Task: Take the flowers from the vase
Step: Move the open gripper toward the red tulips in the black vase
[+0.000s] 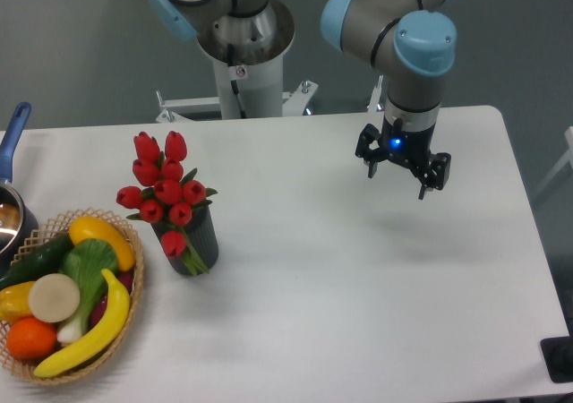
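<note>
The flowers point(164, 184), a bunch of red tulip buds with green stems and leaves, stand in the vase point(194, 242), a short black ribbed cylinder on the left part of the white table. One bud hangs over the vase's front. My gripper point(399, 175) hovers above the table well to the right of the flowers, pointing down. Its fingers are spread apart and hold nothing.
A wicker basket point(45, 367) of colourful fruit and vegetables sits at the front left, close to the vase. A blue-handled pot point(12, 143) is at the left edge. The arm's base column point(240, 72) stands behind the table's far edge.
</note>
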